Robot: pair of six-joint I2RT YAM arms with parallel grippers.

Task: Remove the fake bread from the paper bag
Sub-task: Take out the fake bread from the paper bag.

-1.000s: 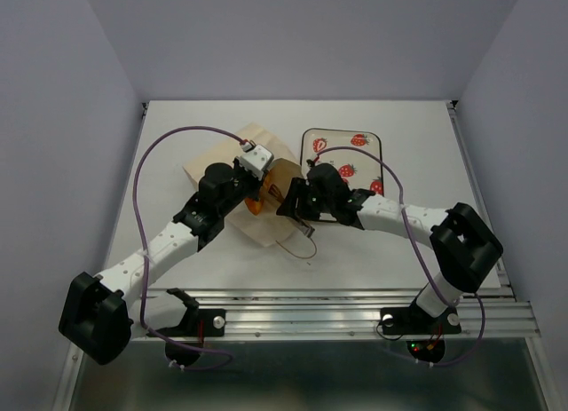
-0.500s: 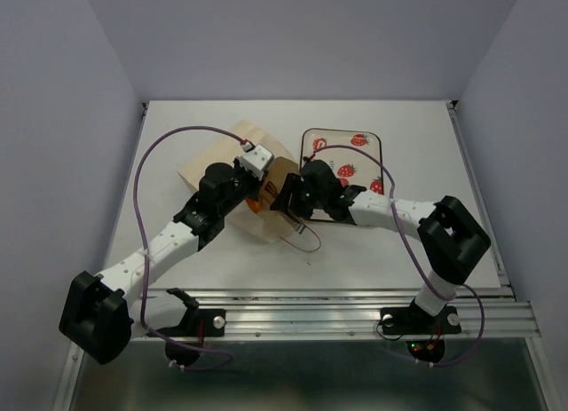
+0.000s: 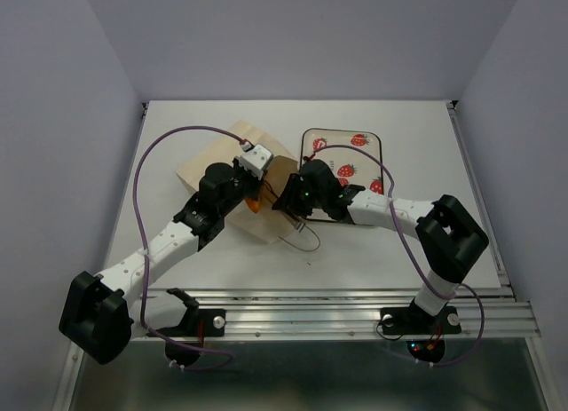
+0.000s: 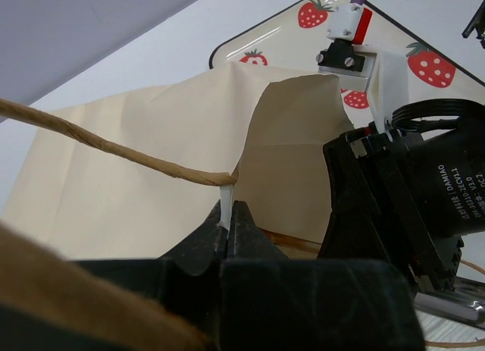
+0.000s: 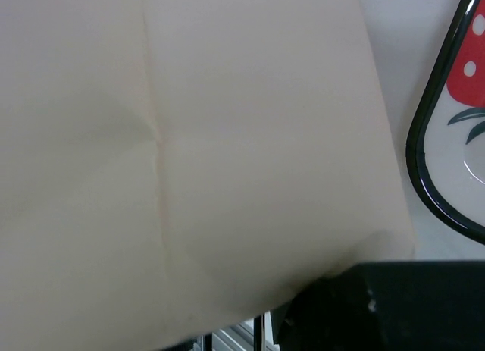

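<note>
White tabletop [image 3: 417,136] under pale walls is carrying the paper bag [image 3: 222,158], lying centre-left in the overhead view. At its mouth the left gripper [image 4: 227,217] is pinching the upper rim between closed jaws, propping it open. Opposite, the right gripper [image 3: 289,203] is hovering at the opening beside the strawberry-print tray [image 3: 337,154]; its jaws are partly open. Only an orange glimpse of the fake bread [image 3: 255,201] is showing inside. Extraction is seemingly just starting: next, the right gripper needs to be reaching deeper and closing around the fake bread.

Cream paper bag [image 3: 211,155], strawberry-print tray [image 3: 346,131]
</note>
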